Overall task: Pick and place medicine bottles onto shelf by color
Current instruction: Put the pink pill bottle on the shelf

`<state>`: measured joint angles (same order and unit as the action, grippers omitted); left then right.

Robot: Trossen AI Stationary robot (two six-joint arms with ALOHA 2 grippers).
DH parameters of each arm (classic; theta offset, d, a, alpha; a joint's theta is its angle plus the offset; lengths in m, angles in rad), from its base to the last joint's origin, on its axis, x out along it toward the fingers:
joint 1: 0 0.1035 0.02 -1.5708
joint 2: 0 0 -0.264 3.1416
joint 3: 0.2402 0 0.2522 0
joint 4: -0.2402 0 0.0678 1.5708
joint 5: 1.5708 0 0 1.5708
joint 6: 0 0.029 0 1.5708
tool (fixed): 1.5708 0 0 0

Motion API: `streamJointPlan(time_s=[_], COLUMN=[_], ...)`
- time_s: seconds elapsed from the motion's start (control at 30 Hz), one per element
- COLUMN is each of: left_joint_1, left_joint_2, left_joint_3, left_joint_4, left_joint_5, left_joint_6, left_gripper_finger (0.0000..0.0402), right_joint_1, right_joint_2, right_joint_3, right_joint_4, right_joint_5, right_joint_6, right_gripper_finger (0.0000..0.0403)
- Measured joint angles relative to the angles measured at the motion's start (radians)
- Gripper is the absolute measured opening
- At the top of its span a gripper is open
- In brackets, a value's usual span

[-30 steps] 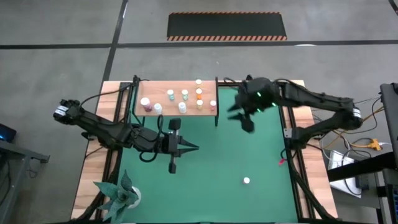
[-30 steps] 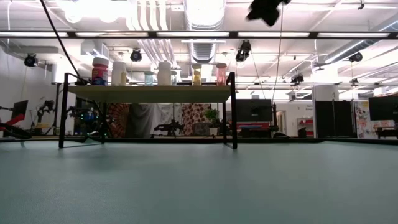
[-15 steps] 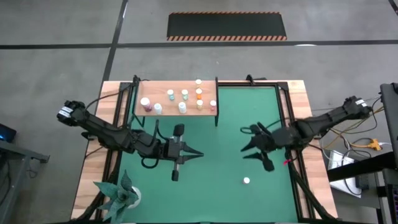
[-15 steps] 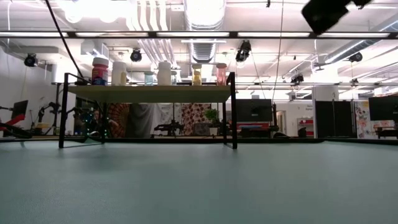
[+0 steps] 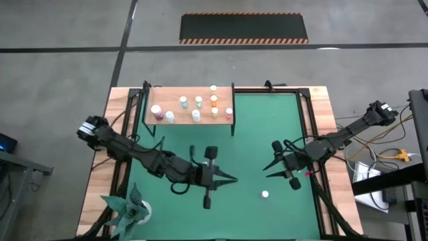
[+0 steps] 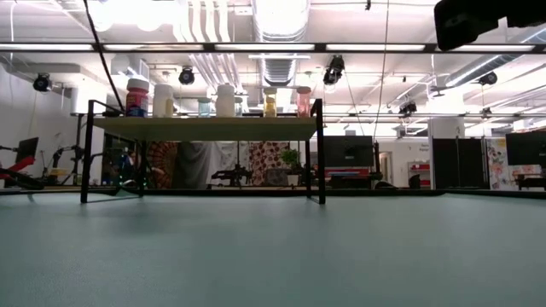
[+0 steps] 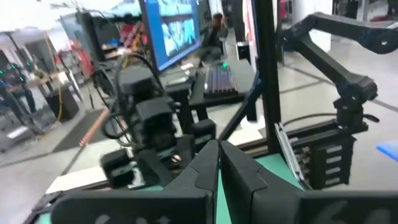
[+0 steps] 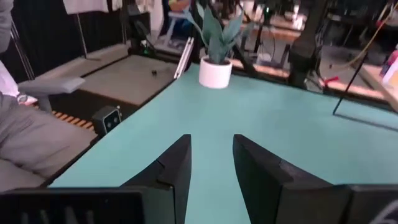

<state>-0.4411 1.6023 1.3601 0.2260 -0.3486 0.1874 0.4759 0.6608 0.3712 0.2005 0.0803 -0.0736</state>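
Note:
The light-wood shelf [image 5: 190, 106] stands at the mat's far left on thin black posts; it also shows in the low view [image 6: 205, 128]. Several white-capped bottles [image 5: 198, 107] stand on it, pink, orange, pale and white. One bottle with a white cap [image 5: 265, 195] stands alone on the green mat [image 5: 241, 134], near the front right. My left gripper [image 5: 231, 179] is shut and empty over the mat's middle front, left of that bottle. My right gripper [image 5: 269, 169] is open and empty, just beyond the lone bottle, with its fingers pointing toward the table's left.
A paper plant in a white pot [image 5: 130, 211] stands at the near left corner and shows in the right wrist view [image 8: 216, 43]. Black frame rails [image 5: 309, 134] run along the mat's sides. A seated person's leg [image 8: 25, 143] shows beyond the table.
My right gripper has swung from beside the shelf's right end toward the near right and come down close to the lone bottle. My left gripper has moved toward the table's right and near edge, still shut. The bottles have not moved.

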Motion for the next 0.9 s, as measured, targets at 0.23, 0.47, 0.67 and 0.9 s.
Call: streamJointPlan(time_s=[0.23,0.47,0.67,0.9], left_joint_1=[-0.008,-0.008,-0.004,0.006], left_joint_2=[0.16,0.308,0.414,0.514], left_joint_3=[0.219,0.374,0.396,0.397], left_joint_4=[-0.258,-0.431,-0.447,-0.391], left_joint_5=[-0.073,-0.076,-0.076,-0.075], left_joint_6=[-0.129,-0.21,-0.296,-0.367], left_gripper_finger=[0.0,0.0,0.0,0.0016], right_joint_1=[0.0,0.0,0.0,0.0], right_joint_2=[-0.072,-0.154,-0.191,-0.225], right_joint_3=[-0.084,-0.145,-0.202,-0.209], right_joint_4=[0.126,0.186,0.213,0.217], right_joint_5=[0.0,-0.001,-0.001,-0.002], right_joint_6=[-0.137,-0.246,-0.258,-0.238], right_gripper_finger=[0.0105,0.0097,0.0085,0.0074])
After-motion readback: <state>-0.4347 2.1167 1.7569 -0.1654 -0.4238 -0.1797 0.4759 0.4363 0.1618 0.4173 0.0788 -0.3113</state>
